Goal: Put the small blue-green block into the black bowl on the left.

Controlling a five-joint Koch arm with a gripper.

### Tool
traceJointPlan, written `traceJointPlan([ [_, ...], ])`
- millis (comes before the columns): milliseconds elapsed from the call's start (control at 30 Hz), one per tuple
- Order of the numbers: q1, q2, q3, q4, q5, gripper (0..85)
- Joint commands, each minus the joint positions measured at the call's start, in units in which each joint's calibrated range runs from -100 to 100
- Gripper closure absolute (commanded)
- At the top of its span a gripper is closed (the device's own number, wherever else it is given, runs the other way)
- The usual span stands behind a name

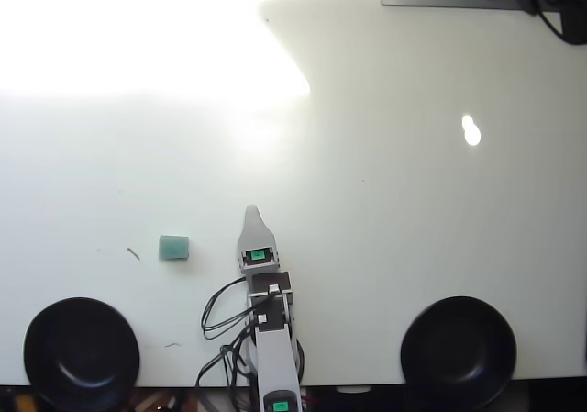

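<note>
Left of the end effector [252, 212], apart, lies the small blue-green block [173, 247]; jaw opening cannot be told.

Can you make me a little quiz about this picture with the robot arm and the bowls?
1. True or false: the small blue-green block is inside a bowl.
2. In the overhead view, which is closer to the block: A) the black bowl at lower left, B) the second black bowl at lower right?
3. Fill in: the tool is holding ____.

Key:
1. False; it lies on the white table.
2. A.
3. Nothing; the block lies apart, to its left.
</note>
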Motion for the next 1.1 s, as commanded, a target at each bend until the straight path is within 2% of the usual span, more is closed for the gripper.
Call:
traceJointPlan([
  [0, 0.00, -0.48, -1.57, -0.01, 0.15, 36.7],
  [200, -0.05, -1.02, -1.57, -0.58, 0.34, 36.8],
  [500, 0.00, -1.34, 8.04, -8.69, 3.91, 36.9],
  [700, 1.66, -1.45, 18.12, -18.90, 9.23, 39.1],
  [800, 4.40, -1.45, 23.48, -25.47, 11.38, 39.1],
  [1067, 10.99, -1.34, 31.98, -34.55, 17.34, 39.8],
])
